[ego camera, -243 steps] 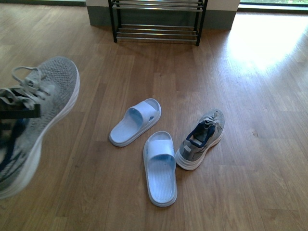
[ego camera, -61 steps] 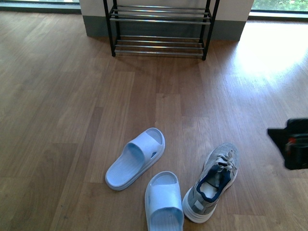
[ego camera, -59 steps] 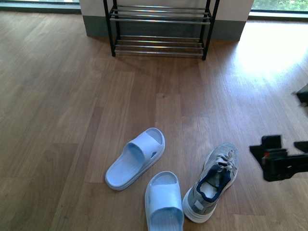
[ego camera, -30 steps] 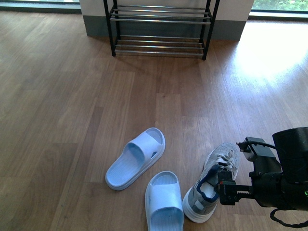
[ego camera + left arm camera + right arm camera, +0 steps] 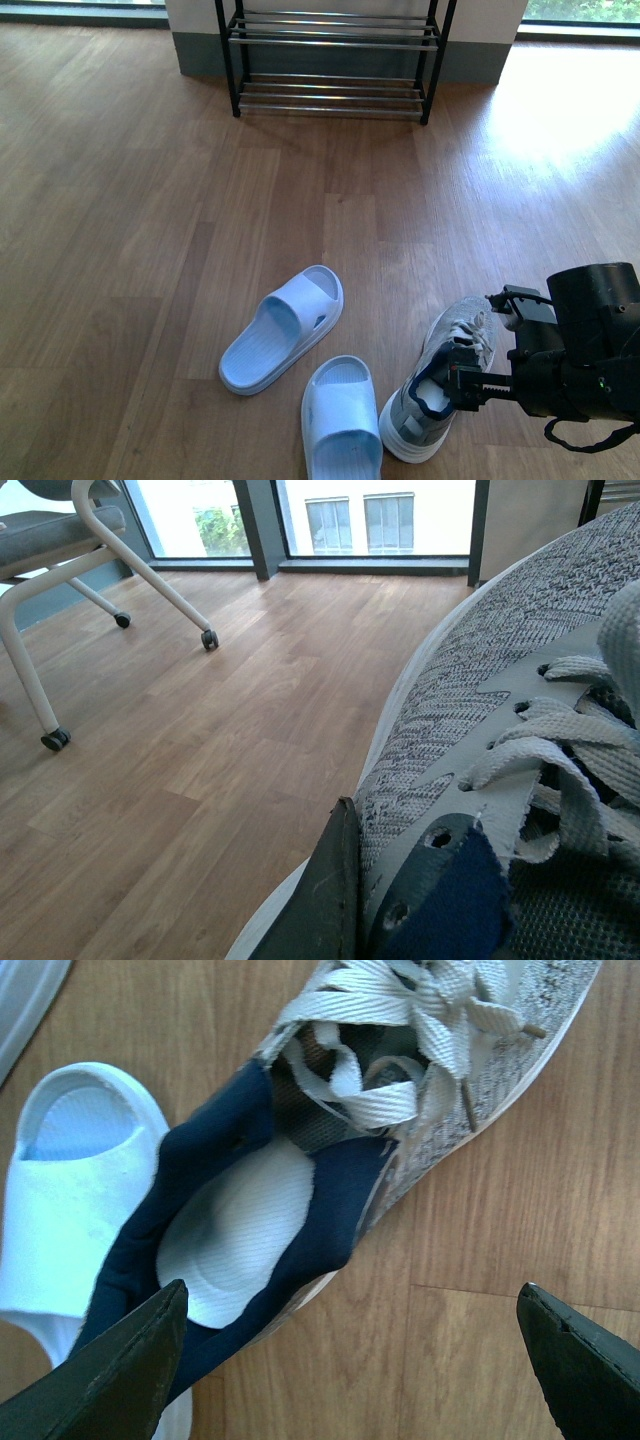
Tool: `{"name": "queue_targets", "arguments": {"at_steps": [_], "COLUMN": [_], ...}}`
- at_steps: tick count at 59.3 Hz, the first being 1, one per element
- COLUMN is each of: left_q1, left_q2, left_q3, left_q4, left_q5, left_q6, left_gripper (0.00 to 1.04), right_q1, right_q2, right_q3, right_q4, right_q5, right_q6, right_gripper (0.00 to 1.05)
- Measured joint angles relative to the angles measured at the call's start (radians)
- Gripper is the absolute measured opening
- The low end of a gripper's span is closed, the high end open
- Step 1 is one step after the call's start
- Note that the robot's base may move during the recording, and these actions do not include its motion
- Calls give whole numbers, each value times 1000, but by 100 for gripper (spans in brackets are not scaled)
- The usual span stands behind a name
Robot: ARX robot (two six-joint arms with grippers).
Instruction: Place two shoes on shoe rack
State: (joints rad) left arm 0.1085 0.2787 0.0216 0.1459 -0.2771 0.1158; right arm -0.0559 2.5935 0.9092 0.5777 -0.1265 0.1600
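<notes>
Lying sole-down on the wooden floor [image 5: 150,200], just beside the nearer pale-blue slide [image 5: 342,420]: the grey knit sneaker [image 5: 455,335], laces hanging loose, dark blue lining gaping open. Straddling its heel opening with the right gripper [image 5: 352,1288] spread wide, fingers [image 5: 120,1380] flanking the shoe and clamping nothing. Pinching the second sneaker [image 5: 480,680] at its collar in the left gripper [image 5: 380,920], with the shoe rack [image 5: 330,45] standing well apart by the far wall.

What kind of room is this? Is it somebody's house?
Probably the entrance area of a home, or a room set up like one. A shoe rack stands at the far side, slippers and a sneaker lie on the wooden floor, and big windows reach nearly to the floor.
</notes>
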Motion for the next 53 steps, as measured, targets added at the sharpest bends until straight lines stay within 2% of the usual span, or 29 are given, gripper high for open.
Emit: {"name": "queue_targets", "arguments": {"at_steps": [38, 53], "left_q1": [0, 0], "left_q2": [0, 0], "left_q3": [0, 0], "left_q4": [0, 0], "left_q5": [0, 0], "left_q6": [0, 0], "left_gripper": [2, 2], "right_q1": [-39, -29], "right_q2": [200, 220], "right_q3": [259, 302], "right_q4": [-92, -113], "right_q5": [74, 124], "right_q6": [5, 11], "right_gripper": [95, 61]}}
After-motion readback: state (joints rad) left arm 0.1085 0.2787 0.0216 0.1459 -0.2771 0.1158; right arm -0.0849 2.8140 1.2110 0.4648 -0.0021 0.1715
